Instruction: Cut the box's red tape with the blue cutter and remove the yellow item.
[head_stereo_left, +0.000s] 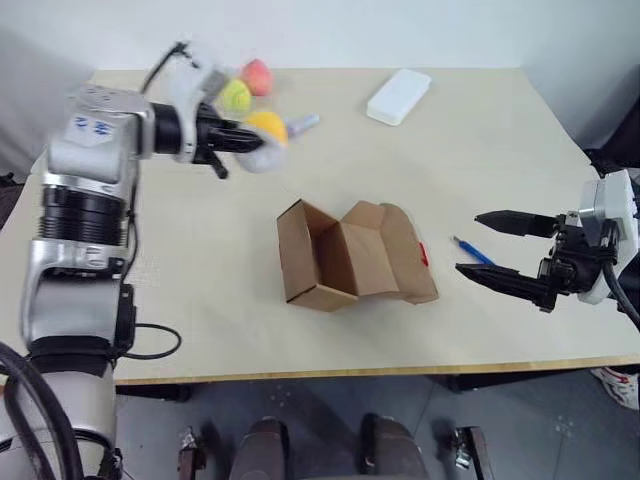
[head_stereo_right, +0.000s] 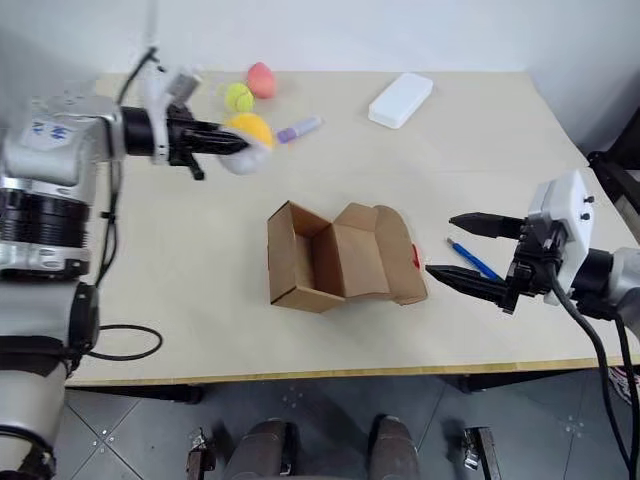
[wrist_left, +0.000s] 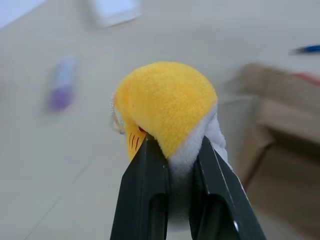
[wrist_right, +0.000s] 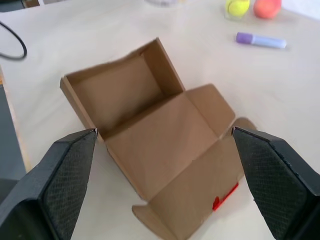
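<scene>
Left gripper (head_stereo_right: 240, 143): raised, fingers pinched together, gripping.
Right gripper (head_stereo_right: 462, 248): raised, level, pointing inward, jaws spread wide.

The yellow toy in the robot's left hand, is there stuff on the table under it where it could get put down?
The yellow item is pinched in the left gripper, above the table. The box lies apart, toward the middle. The tennis ball and lilac marker lie close by, but bare table shows below the gripper.

Bright, even overhead light; soft short shadows under the box (head_stereo_left: 350, 255) on the table (head_stereo_left: 200, 300). Left hand (head_stereo_left: 245, 140) smeared by motion blur in the head views. Left wrist view: yellow item (wrist_left: 167, 105) sharp, background blurred.
</scene>
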